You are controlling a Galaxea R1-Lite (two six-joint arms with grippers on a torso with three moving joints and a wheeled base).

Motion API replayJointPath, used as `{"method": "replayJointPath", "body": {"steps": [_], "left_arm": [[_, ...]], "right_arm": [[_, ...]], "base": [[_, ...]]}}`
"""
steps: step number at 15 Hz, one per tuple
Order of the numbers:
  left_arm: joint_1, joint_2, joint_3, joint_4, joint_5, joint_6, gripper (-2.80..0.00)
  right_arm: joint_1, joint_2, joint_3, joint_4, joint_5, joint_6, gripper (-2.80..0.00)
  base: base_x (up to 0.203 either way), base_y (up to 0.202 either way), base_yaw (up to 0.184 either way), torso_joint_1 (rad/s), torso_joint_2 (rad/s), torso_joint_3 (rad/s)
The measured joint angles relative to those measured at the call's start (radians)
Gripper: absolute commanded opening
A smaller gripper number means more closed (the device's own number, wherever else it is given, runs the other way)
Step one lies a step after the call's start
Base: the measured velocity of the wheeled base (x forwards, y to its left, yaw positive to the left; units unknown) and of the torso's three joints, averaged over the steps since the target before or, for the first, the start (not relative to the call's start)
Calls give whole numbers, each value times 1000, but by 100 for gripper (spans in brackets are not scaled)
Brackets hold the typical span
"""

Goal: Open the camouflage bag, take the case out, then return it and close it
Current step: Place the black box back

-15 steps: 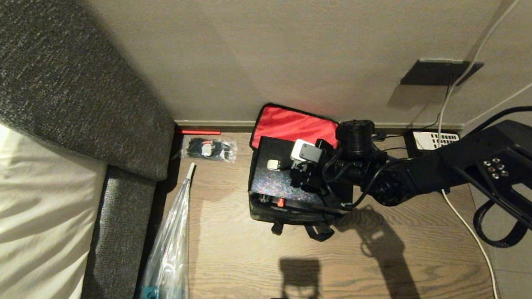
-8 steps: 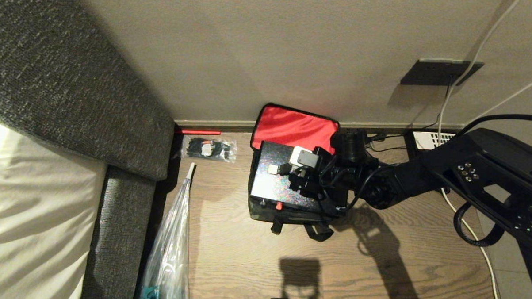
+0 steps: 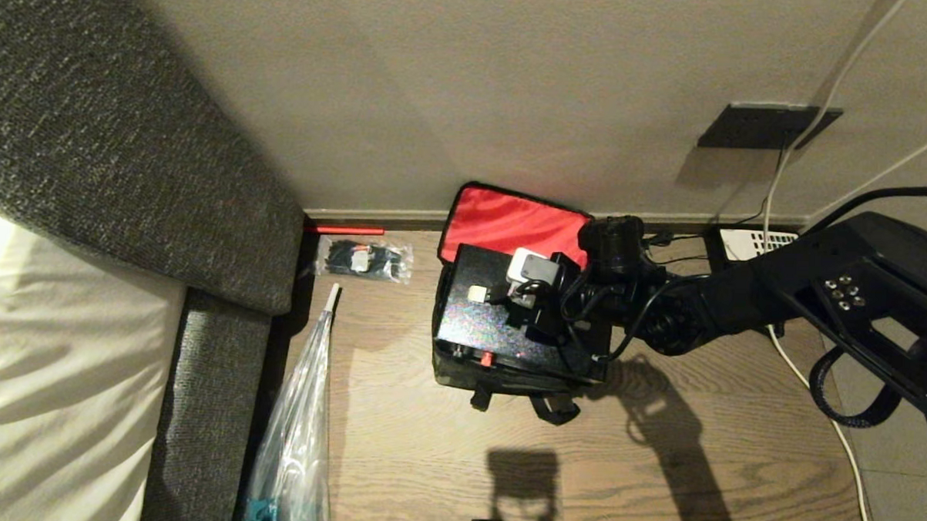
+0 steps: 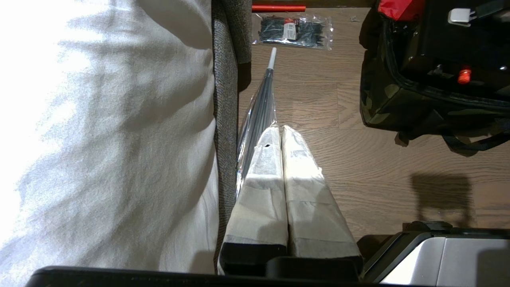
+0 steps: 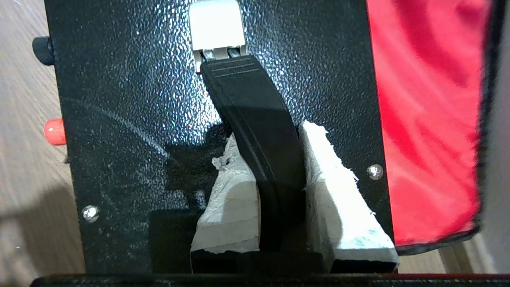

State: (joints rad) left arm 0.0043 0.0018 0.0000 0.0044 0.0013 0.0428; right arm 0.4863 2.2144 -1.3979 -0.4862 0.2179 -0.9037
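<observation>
The camouflage bag (image 3: 498, 379) stands open on the wood floor by the wall, its red-lined lid flap (image 3: 511, 222) leaning back. The speckled black case (image 3: 473, 322) lies flat in the bag's mouth, its red latch (image 3: 486, 358) facing the front. My right gripper (image 5: 271, 133) is shut on the case's black handle (image 5: 243, 91), one padded finger on each side; it shows over the case (image 3: 528, 297) in the head view. My left gripper (image 4: 279, 129) is parked shut and empty, beside the bag (image 4: 394, 103).
A clear packet of black zip ties (image 3: 363, 258) and a red stick (image 3: 345, 229) lie left of the bag. A clear folded umbrella lies by the grey sofa (image 3: 127, 164). Cables (image 3: 814, 388) and a white device (image 3: 761, 241) lie at the right.
My right wrist has turned slightly while holding the handle, and the case has rocked a little in the bag's mouth. The left arm has not moved.
</observation>
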Motion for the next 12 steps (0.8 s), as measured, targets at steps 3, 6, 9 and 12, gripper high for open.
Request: {"method": "replayJointPath", "body": {"steps": [3,6,9,12], "left_arm": [[1,-1,0,0,0,0,-280],[0,-1,0,0,0,0,-280],[0,-1,0,0,0,-1,-280],[1,-1,0,0,0,0,-280]], "right_arm": [[22,-34,0,48,2,2,-280],[43,-45,2,54,3,-2,-280],[49,-42,2,60,3,-2,-280],[48,-31,2,56,3,-1,-280]], "base": [[0,0,0,0,0,0],[0,0,0,0,0,0],[0,0,0,0,0,0],[0,0,0,0,0,0]]}}
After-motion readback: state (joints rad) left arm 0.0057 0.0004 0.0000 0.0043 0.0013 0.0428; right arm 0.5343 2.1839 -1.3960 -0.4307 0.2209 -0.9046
